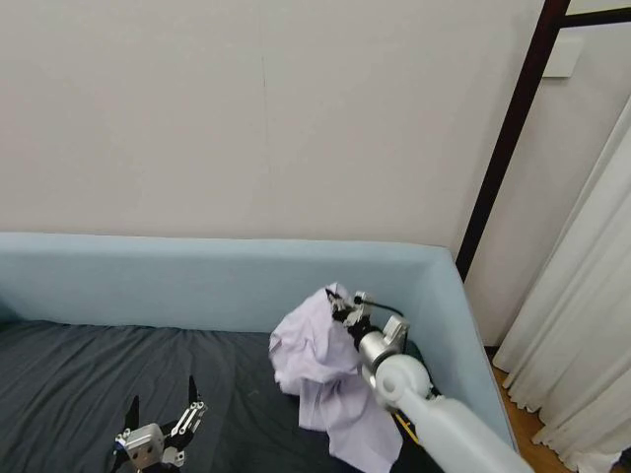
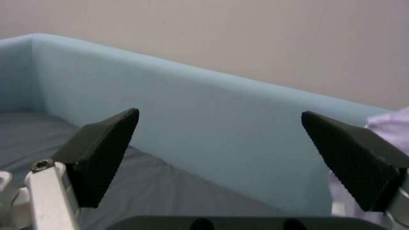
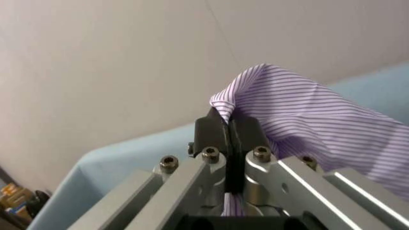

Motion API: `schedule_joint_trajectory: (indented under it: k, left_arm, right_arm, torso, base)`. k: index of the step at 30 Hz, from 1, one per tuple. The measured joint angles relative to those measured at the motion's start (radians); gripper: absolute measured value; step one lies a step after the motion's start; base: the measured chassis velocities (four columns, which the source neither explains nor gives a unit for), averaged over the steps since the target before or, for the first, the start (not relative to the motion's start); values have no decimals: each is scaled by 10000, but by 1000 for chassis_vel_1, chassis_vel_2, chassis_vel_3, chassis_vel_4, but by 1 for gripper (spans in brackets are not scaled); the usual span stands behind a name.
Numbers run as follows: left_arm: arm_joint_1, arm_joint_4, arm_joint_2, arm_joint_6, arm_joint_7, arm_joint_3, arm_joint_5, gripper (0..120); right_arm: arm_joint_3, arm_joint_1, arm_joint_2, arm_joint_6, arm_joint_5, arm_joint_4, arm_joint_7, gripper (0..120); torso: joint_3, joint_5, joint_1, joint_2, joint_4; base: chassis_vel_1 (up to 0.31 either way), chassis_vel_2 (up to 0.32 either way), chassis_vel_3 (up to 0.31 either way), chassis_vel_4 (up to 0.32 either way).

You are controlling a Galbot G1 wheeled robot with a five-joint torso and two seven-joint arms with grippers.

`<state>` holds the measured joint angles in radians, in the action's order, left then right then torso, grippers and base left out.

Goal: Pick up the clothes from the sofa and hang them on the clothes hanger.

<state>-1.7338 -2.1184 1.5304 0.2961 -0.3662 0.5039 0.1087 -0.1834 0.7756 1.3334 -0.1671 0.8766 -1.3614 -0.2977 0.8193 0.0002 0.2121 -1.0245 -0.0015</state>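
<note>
A purple-and-white striped shirt (image 1: 317,367) hangs bunched above the dark sofa seat near the right end of the sofa. My right gripper (image 1: 342,305) is shut on a fold at its top; in the right wrist view the fingers (image 3: 217,132) press together with the striped shirt (image 3: 307,115) pinched between them. My left gripper (image 1: 163,409) stands open low over the seat at the front left, apart from the shirt. In the left wrist view its fingers (image 2: 102,151) are spread wide, facing the sofa back, with the shirt's edge (image 2: 390,127) beyond.
The light blue sofa back (image 1: 177,281) and right arm (image 1: 454,325) wall in the dark grey seat (image 1: 69,384). A dark pole of the clothes hanger (image 1: 508,133) rises behind the sofa's right end. White curtains (image 1: 582,335) hang at the far right.
</note>
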Motion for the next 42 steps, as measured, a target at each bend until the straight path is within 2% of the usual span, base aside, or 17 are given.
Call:
schedule_joint_trajectory:
  k: [5,7,8,9,13,18,21,24,25,28,29,32,36,42]
  left_arm:
    - [55,101,-44,2,-49,19,57,100]
    - [120,172,-41,30,-58,-9,113,100]
    - [120,172,-41,30,-58,-9,113,100]
    - [141,180,-38,37,-58,-22,128,100]
    - [157,126,-74,40,-61,3,232,100]
    - [110,46,-87,78,-85,69,273,100]
    - [75,-9,-92,83,-86,87,278,100]
    - [58,-41,-86,89,-91,114,279,100]
    - [58,-41,-86,89,-91,114,279,100]
    - [53,-45,-61,114,-91,115,263,100]
    - [53,-45,-61,114,-91,115,263,100]
    - [148,55,-64,122,-97,124,261,100]
    - [226,88,-104,66,-92,98,280,100]
    - [298,216,-228,32,-91,225,403,100]
  right_arm:
    - [148,-502,-932,1319,980,-1027,1124,0]
    - [130,-1271,-1601,2031,1951,-1623,1698,0]
    - [130,-1271,-1601,2031,1951,-1623,1698,0]
    - [-5,-1755,-1910,2271,2383,-1803,1925,0]
    - [-433,-3229,-2662,2501,3227,-2125,2411,0]
    - [-535,-4128,-3032,2499,3291,-2058,2965,0]
    - [-518,-4148,-3148,2486,3276,-1987,3113,0]
    - [-463,-2963,-3469,2253,2675,-2271,2990,0]
    - [-463,-2963,-3469,2253,2675,-2271,2990,0]
    - [-189,-651,-3780,991,1385,-2745,1799,0]
    - [-189,-651,-3780,991,1385,-2745,1799,0]
    - [-359,1399,-3746,34,31,-2256,780,0]
    - [-482,2006,-3421,0,-616,-1796,480,0]
    - [-419,2239,-3130,-27,-851,-1917,258,0]
  torso:
    - [0,-3,0,0,-2]
    - [-1,-3,0,0,-2]
    - [-1,-3,0,0,-2]
    - [-1,-2,0,0,-1]
    - [0,-1,0,0,0]
    - [-1,-4,0,0,1]
    - [0,-3,0,0,1]
    - [-1,0,0,0,0]
    - [-1,0,0,0,0]
    - [-2,-3,-2,0,-1]
    - [-2,-3,-2,0,-1]
    - [-2,-3,-2,0,-5]
    - [-2,-3,-2,0,0]
    - [-2,-4,-2,-1,1]
  base:
    - [0,0,0,0]
    - [0,0,0,0]
    - [0,0,0,0]
    - [0,0,0,0]
    - [0,0,0,0]
    - [0,0,0,0]
    - [0,0,0,0]
    - [0,0,0,0]
    - [0,0,0,0]
    - [0,0,0,0]
    - [0,0,0,0]
    - [0,0,0,0]
    - [0,0,0,0]
    - [0,0,0,0]
